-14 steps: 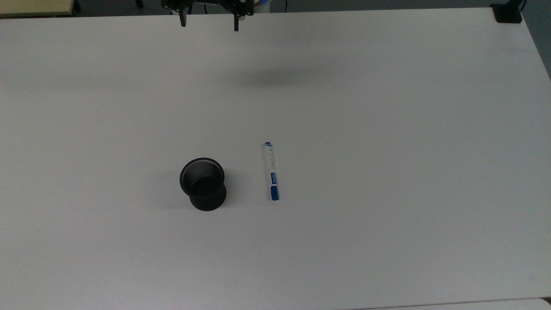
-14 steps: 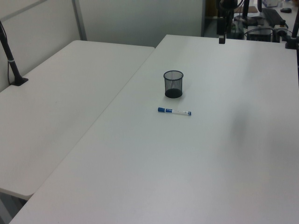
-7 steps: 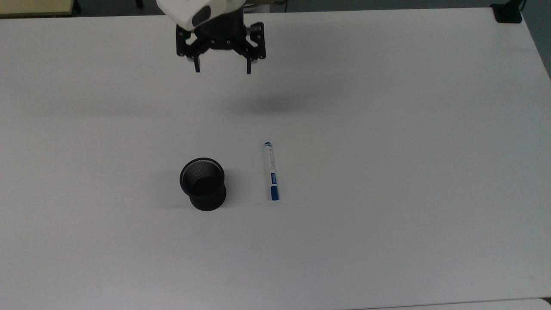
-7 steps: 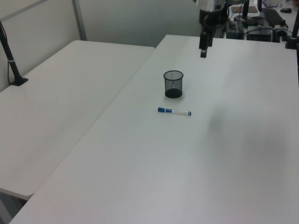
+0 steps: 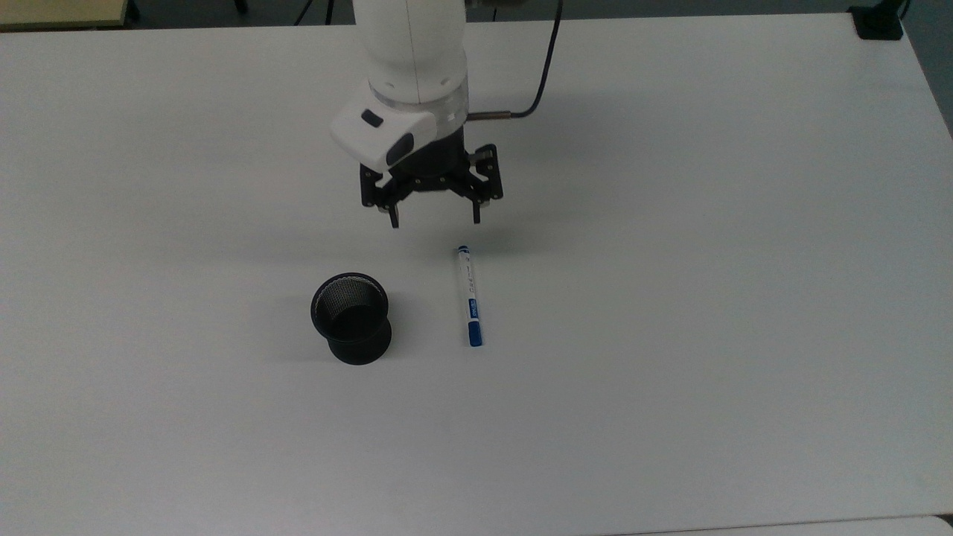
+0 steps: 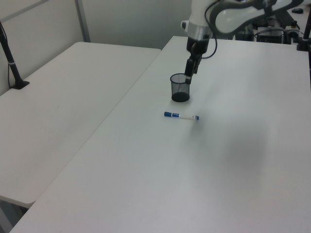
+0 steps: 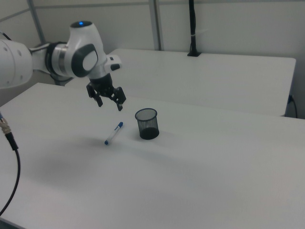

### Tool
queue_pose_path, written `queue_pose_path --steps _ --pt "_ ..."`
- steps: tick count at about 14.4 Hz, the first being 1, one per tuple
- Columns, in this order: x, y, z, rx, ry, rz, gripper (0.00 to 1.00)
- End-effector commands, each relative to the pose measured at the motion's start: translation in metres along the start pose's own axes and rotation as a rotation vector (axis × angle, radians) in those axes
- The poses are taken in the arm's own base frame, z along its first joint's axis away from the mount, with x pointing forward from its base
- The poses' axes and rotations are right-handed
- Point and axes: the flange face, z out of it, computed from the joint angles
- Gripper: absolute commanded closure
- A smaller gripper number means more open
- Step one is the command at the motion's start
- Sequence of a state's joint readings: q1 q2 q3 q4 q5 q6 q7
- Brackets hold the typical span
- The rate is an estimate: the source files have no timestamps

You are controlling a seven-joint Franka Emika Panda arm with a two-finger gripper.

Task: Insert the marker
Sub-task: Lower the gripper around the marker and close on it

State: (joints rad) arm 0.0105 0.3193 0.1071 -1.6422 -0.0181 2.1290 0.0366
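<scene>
Clearly the risk lies in the pickup: the end effector (image 5: 434,219) hangs above the bench (image 5: 670,260), fingers spread wide and holding nothing, at about 11 o'clock from the marker (image 5: 469,296) in the top view. Closing off-centre on so slim and round a barrel could roll it aside or lift it tilted, and a tilted pen may catch the rim of the black mesh cup (image 5: 351,316). The marker lies flat, white-barrelled with a blue cap, blue end tip and blue label band, at 3 o'clock from the cup, near but apart.
</scene>
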Motion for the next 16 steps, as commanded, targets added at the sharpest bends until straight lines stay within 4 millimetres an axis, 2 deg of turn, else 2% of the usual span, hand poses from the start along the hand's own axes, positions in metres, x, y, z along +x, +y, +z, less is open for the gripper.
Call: queue_pose_path --steps 1,5,6,7,8,10,11,14,16 --pt "0.016 -0.015 0.047 0.002 0.061 0.000 0.00" --pt "0.018 -0.035 0.104 -0.059 0.080 0.018 0.00" --pt "0.018 -0.040 0.113 -0.077 0.098 0.032 0.00" --pt "0.020 -0.042 0.120 -0.097 0.121 0.044 0.04" --pt "0.019 -0.043 0.132 -0.118 0.132 0.050 0.13" --pt "0.017 -0.043 0.151 -0.150 0.136 0.068 0.39" --pt "0.017 -0.043 0.153 -0.155 0.136 0.074 0.50" --pt "0.017 -0.045 0.152 -0.152 0.136 0.074 0.68" --pt "0.017 -0.045 0.151 -0.145 0.132 0.087 0.85"
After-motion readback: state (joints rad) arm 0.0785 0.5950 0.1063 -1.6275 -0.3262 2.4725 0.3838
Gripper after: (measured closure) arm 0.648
